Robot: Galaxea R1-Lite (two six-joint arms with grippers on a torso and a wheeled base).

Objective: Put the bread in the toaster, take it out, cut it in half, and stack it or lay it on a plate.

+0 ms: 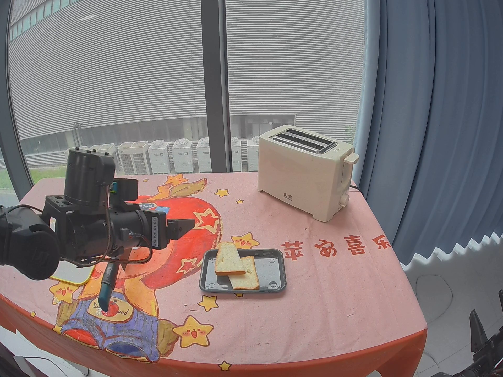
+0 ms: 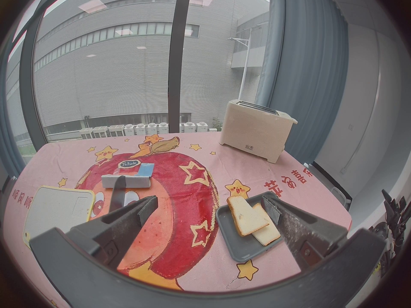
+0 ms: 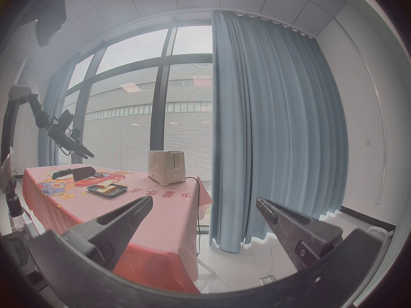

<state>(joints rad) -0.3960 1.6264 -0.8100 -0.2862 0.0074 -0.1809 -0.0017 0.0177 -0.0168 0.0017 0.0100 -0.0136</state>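
Observation:
Two bread slices lie overlapping on a grey tray (image 1: 273, 288), one slice (image 1: 229, 259) resting partly on the other (image 1: 247, 279). A cream toaster (image 1: 306, 171) with empty slots stands at the table's far right. My left gripper (image 1: 181, 229) hovers open above the table's left side, pointing toward the tray; between its fingers the left wrist view shows the slices (image 2: 246, 214), tray (image 2: 233, 244) and toaster (image 2: 257, 131). My right gripper (image 3: 205, 204) is open and empty, low and off the table's right side, far from the toaster (image 3: 166, 167) and tray (image 3: 107, 190).
A white cutting board (image 2: 58, 206) with a yellow rim lies at the table's left. Behind it a knife (image 2: 117, 193) rests on a grey block (image 2: 126, 180). A blue curtain (image 1: 435, 106) hangs right of the toaster. The pink cloth in front of the toaster is bare.

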